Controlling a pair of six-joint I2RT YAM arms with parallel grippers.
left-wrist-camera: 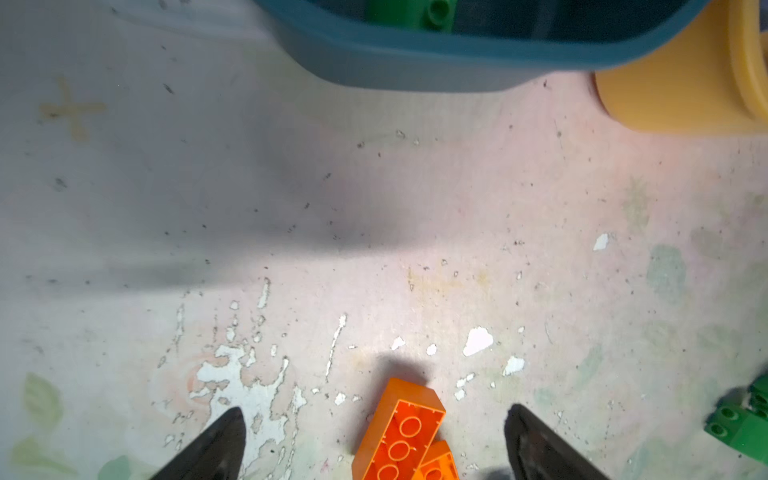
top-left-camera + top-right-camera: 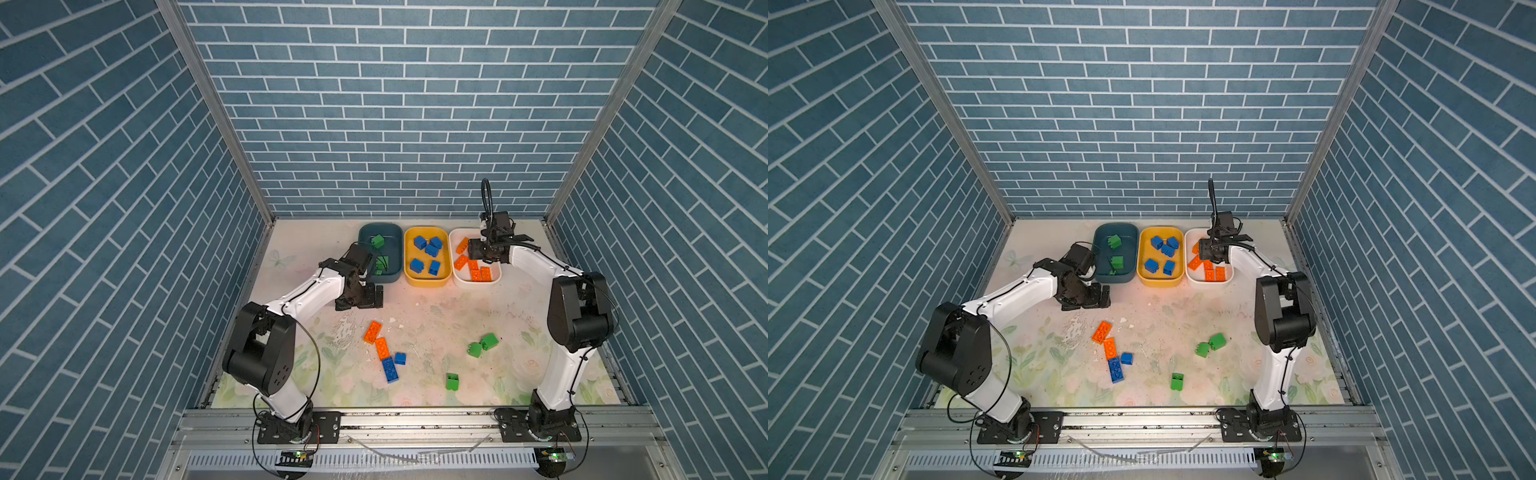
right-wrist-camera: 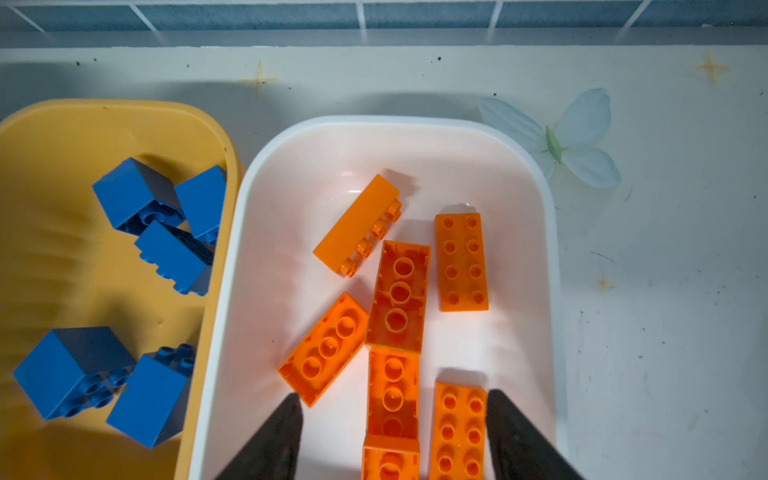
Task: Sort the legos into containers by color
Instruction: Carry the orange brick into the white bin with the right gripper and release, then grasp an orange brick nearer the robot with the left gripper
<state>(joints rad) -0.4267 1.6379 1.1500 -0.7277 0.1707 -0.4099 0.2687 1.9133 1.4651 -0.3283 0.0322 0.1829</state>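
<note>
Desk (image 2: 432,316) layout: three tubs in a row at the back.
Right claw (image 3: 392,401) hangs over the right-end tub (image 2: 476,284), with bricks (image 3: 399,295) lying beneath it. Left claw (image 2: 365,298) stands just before the left-end tub (image 2: 380,225), the middle tub (image 2: 428,283) to its right. A string of four bricks (image 2: 383,351) lies before the left claw. A brick pair (image 2: 482,345) and a single brick (image 2: 452,381) lie further right.

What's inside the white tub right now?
Only orange bricks show in the white tub, about seven in the right wrist view; the open right gripper hides part of it in both top views.
</note>
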